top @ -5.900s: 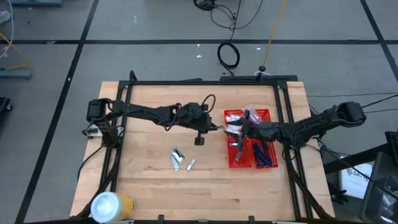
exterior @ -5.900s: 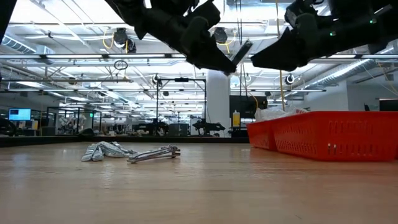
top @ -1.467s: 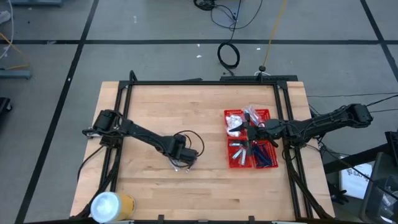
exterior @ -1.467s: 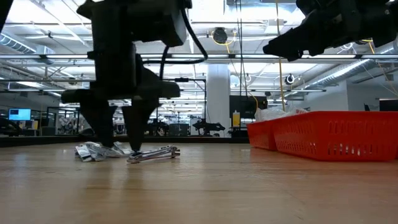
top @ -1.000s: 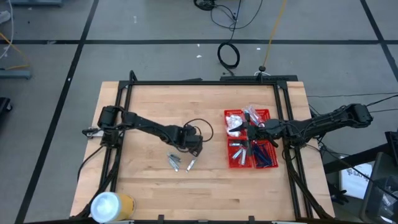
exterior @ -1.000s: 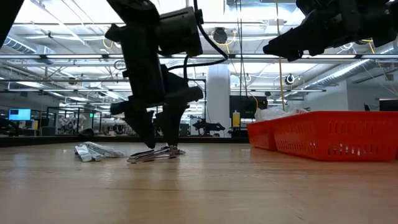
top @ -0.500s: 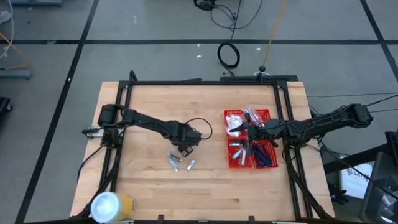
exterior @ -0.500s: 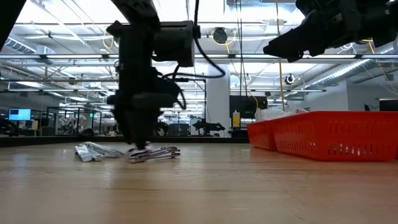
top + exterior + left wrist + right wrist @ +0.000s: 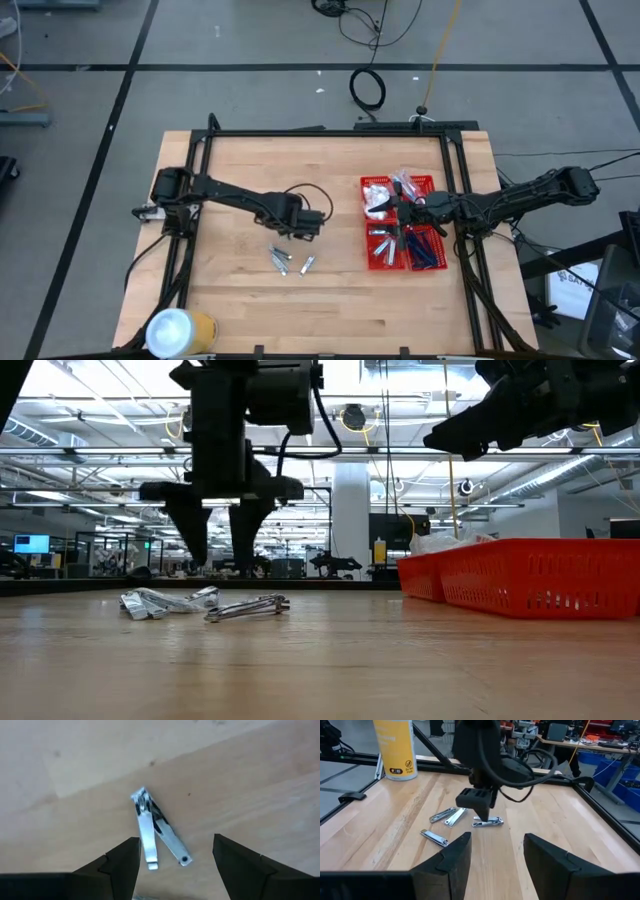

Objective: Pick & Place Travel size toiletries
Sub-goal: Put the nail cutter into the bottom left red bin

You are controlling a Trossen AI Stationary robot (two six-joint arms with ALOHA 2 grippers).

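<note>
Several silver nail clippers, the toiletries outside the basket, lie flat on the wooden table: a small group (image 9: 281,258), a single one (image 9: 307,264), and one with its lever swung open (image 9: 155,832). My left gripper (image 9: 218,530) hangs open just above that open clipper, fingers pointing down, touching nothing. The red basket (image 9: 367,262) at the table's right holds white packets (image 9: 377,195), silver pieces (image 9: 382,245) and blue-handled items (image 9: 425,250). My right gripper (image 9: 492,855) hovers level over the basket, open, with nothing between its fingers.
A white-and-yellow tub (image 9: 180,332) stands at the table's near left corner. A black frame (image 9: 320,133) runs along the table's edges. Bare wood lies between the clippers and the basket.
My left gripper has risen from the tabletop, where its fingertips stood at the clippers, and has turned about its downward axis. It comes up with nothing between its fingers. The clippers stay on the table.
</note>
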